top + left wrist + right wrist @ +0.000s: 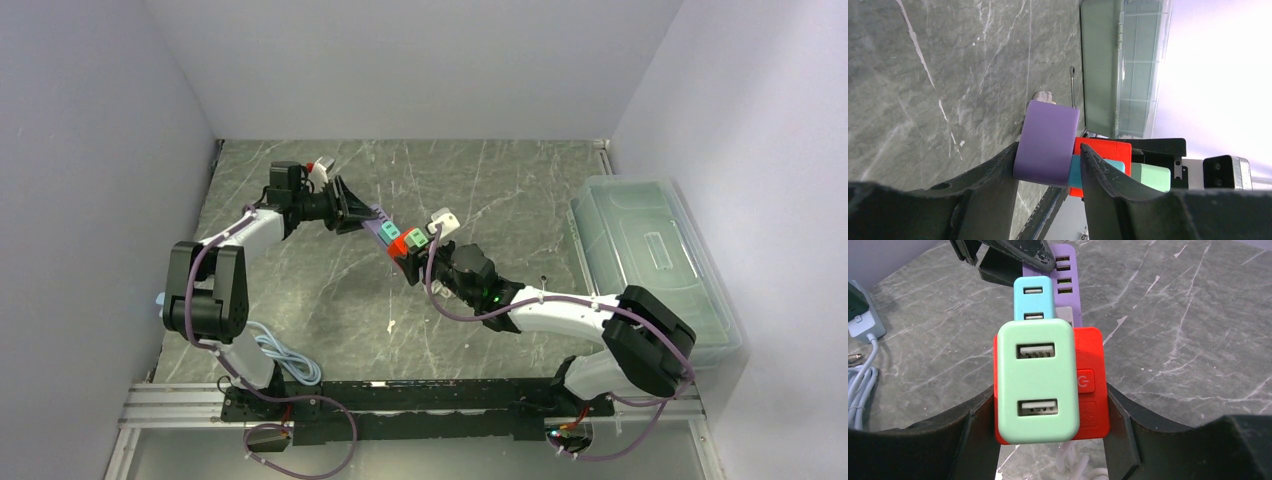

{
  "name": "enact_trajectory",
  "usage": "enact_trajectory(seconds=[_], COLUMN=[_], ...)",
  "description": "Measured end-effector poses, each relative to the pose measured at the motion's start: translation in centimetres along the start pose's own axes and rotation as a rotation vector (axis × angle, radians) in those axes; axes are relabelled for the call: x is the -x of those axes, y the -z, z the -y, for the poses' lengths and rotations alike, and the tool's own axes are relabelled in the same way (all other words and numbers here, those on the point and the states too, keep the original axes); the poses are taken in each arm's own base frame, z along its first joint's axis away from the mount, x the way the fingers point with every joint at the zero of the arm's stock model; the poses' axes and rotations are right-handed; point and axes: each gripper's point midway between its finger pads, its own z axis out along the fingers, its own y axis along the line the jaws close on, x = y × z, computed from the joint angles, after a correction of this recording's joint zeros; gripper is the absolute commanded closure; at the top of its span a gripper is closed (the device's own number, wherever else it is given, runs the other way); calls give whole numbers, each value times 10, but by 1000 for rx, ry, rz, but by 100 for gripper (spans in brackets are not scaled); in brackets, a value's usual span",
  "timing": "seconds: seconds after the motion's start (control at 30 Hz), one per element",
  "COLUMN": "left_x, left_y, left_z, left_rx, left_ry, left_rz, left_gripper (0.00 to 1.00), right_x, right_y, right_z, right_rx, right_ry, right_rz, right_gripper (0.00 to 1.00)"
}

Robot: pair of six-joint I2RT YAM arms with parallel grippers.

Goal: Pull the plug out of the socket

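Purple socket strip (1045, 142) is between my left hand's closing fingers, right hand (1050, 390) is clamped on the red block (1091, 360) carrying the mint plug (1037, 380), all midway over the table (520, 190)

White arms (255, 228), black claws (370, 216) — purple cables (470, 315).

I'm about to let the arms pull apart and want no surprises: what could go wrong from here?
1. The right gripper seems to clamp the red block beneath the mint plug, not the plug alone, so pulling may drag everything along without unplugging it.
2. The left gripper is closing on only the purple end, apparently above the table; if it slips, it all could drop.
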Motion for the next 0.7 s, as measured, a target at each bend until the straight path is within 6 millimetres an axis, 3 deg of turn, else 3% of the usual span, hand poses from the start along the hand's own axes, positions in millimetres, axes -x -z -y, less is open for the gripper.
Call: enact_trajectory(seconds=[0.13, 0.33, 0.4, 0.43, 0.5, 0.6, 0.7], left_x=[-5, -6, -6, -7, -7, -9, -13], left_y=[-4, -6, -6, -7, -7, -7, -9], left_z=[1, 3, 2, 1, 0, 0, -4], left_rx=[-11, -24, -26, -27, -27, -34, -33], left_ry=[0, 0, 1, 3, 6, 3, 8], left_rz=[-23, -32, -34, -37, -39, -46, -54], left_gripper=[54, 99, 100, 100, 100, 100, 100], right_x=[0, 2, 1, 1, 0, 1, 18], right_y=[0, 0, 0, 0, 1, 3, 11], right_z=[0, 0, 0, 0, 0, -3, -7], right_rx=[-1, -4, -6, -7, -7, 6, 22], right_ry=[-2, -22, -29, -32, -42, -64, -89], right_rz=[2, 12, 11, 10, 6, 6, 40], right_gripper=[100, 99, 76, 56, 29, 9, 2])
